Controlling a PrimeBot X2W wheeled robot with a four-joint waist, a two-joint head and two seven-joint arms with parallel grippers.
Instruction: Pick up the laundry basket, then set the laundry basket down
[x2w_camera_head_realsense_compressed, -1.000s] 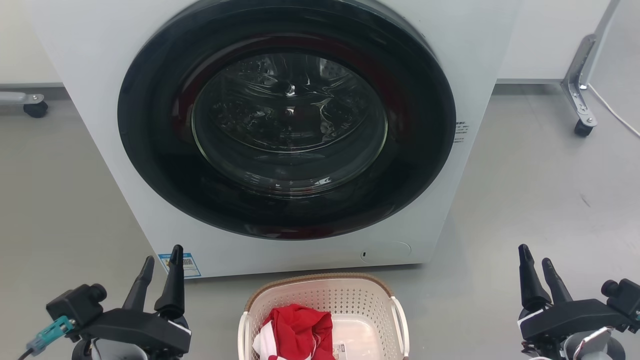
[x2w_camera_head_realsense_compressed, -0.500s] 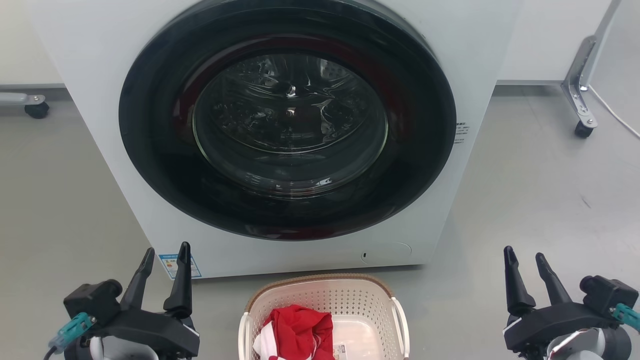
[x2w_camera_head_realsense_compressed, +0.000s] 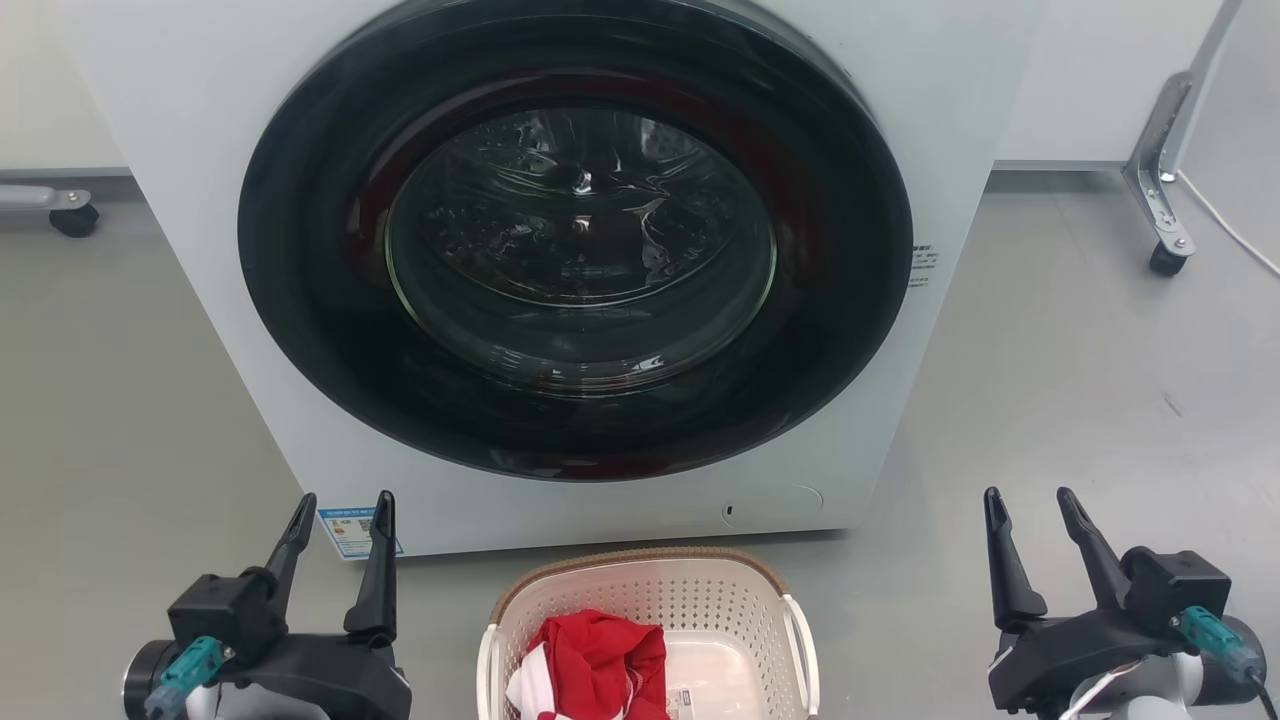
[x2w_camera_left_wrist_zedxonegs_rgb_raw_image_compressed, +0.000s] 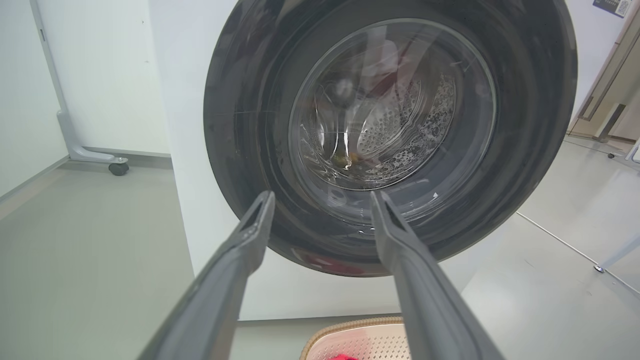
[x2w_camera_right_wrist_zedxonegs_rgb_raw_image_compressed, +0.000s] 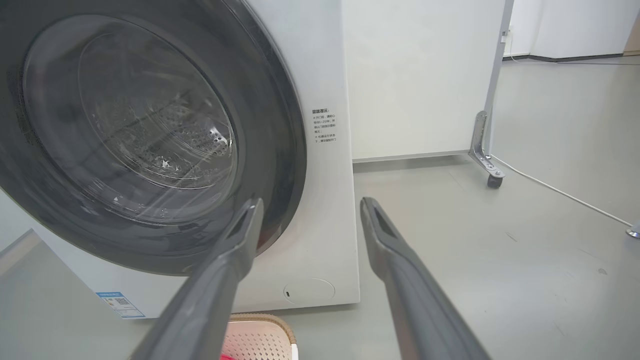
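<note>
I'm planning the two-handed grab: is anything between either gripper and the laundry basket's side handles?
Nothing visible does. In the head view the open left gripper and open right gripper flank the laundry basket, with only bare floor between each and its handles. The washing machine stands behind the basket, out of both paths.

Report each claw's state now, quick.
Left claw: open, holding nothing.
Right claw: open, holding nothing.

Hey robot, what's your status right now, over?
Left pincer open, empty. Right pincer open, empty. Laundry basket on floor between them, red garment inside. Washing machine close behind.
</note>
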